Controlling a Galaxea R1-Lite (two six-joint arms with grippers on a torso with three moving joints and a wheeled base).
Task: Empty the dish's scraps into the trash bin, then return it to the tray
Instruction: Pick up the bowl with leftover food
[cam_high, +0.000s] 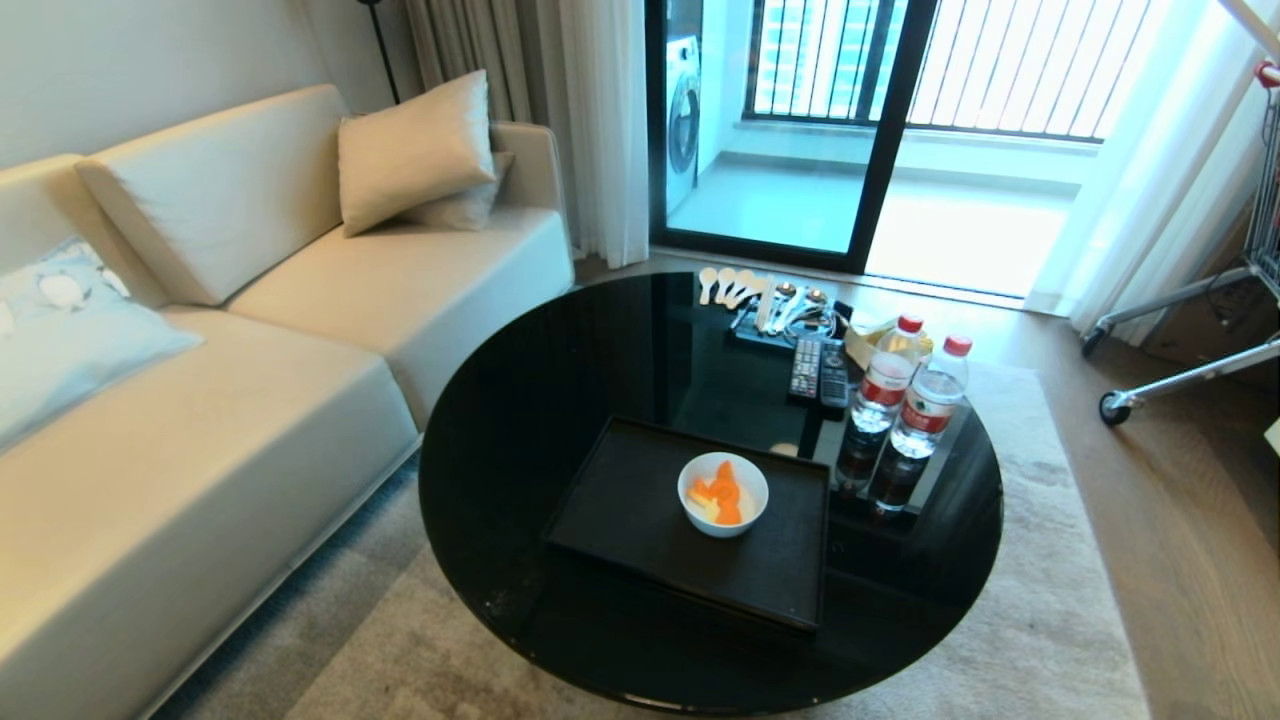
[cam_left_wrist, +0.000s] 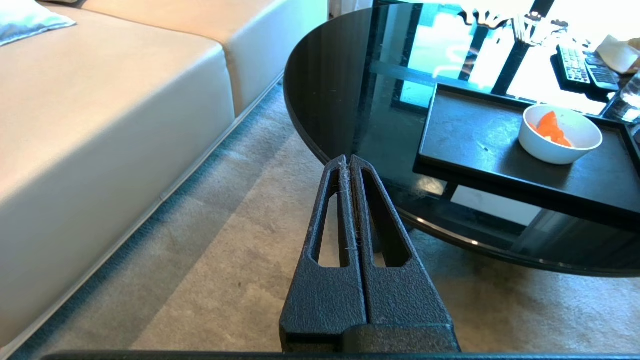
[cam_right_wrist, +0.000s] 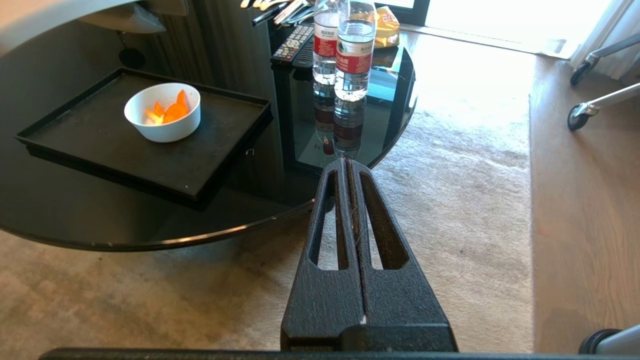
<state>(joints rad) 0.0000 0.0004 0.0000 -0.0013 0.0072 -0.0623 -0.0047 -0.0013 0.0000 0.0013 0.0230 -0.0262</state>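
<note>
Glossy round black table (cam_high: 520, 400) on beige rug (cam_high: 1050, 620) beside cream sofa (cam_high: 200, 480); both tools, left (cam_left_wrist: 348, 159) and right (cam_right_wrist: 346, 162), pressed together.

Off my left gripper (cam_left_wrist: 348, 160): one tray (cam_high: 640, 520), one bowl (cam_high: 723, 494). Past my right gripper (cam_right_wrist: 346, 162): two water bottles (cam_high: 905, 390), two remotes (cam_high: 820, 370). Spoons too clustered to count.

The dish (cam_high: 723, 494) sits on the tray (cam_high: 640, 520), holding the scraps (cam_high: 722, 493). The tray lies on the table (cam_high: 530, 400), with two bottles (cam_high: 905, 400) to its right and the sofa (cam_high: 200, 400) left of the table.
</note>
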